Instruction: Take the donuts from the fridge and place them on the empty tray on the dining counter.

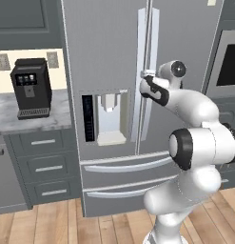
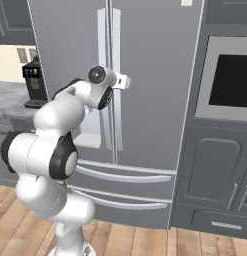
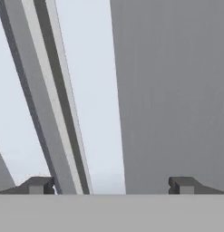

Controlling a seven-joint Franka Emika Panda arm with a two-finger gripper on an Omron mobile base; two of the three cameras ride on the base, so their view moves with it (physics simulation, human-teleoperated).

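Your claw point(image 3: 111, 186) stands wide open and holds nothing; in the hand view its two dark tips sit at the lower left and lower right of the frame, well apart. Between them, about midway, one long door handle point(image 3: 52, 104) runs from the top of the frame down to the bottom. That is the relation your next move turns on: the handle's long axis is vertical in the room, and it sits about centred in the gap between the tips. In my judgement you need not bring the handle any nearer to mid-gap before you close.

In the left base view the claw point(image 1: 146, 76) is at centre frame, up against the seam where the two upper doors of the fridge point(image 1: 104, 52) meet. In the right base view the claw point(image 2: 124, 81) appears left of centre, on the same seam, beside the paired handles. I cannot tell from these views whether a tip is touching the handle.

The fridge doors are shut, so the donuts are presumably inside and hidden.

A black coffee machine point(image 1: 30, 88) stands on the marble bench point(image 1: 47, 121) at the left of the left base view. No brand, label or writing is legible anywhere; its small panel marks are too small to read.
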